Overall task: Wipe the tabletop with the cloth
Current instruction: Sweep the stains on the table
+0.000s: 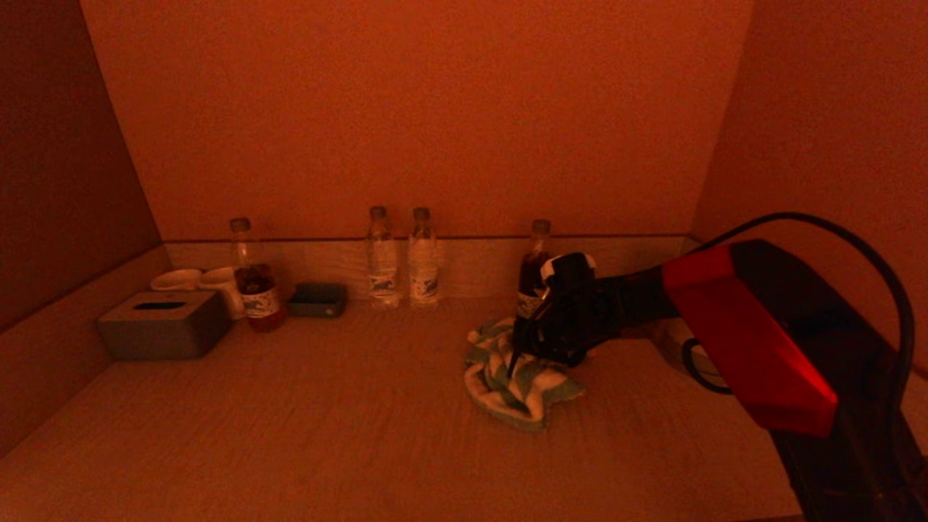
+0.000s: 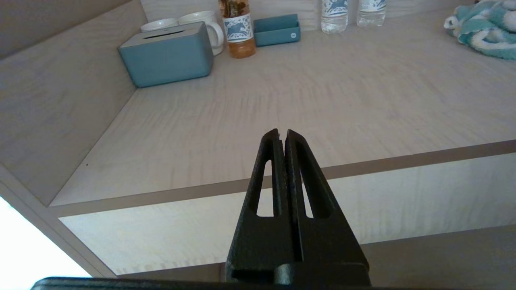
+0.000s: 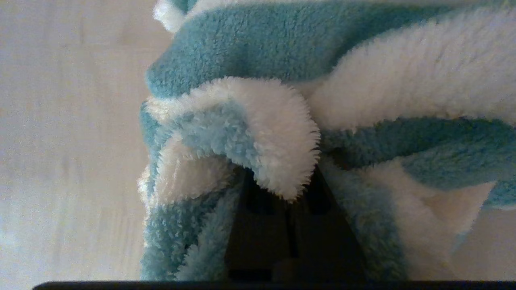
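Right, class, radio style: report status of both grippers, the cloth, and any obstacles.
Right gripper shut on cloth, down on tabletop. Left gripper shut, parked off front edge. Bottles and tissue box line the back.

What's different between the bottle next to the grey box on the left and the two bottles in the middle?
The left bottle holds a dark amber drink with bits floating near its top, filling only its lower part; the two middle bottles look clear, like water. The left bottle stands alone, close beside the tissue box and mugs; the middle bottles stand as a pair. All three are upright, capped, with similar labels, along the back wall.
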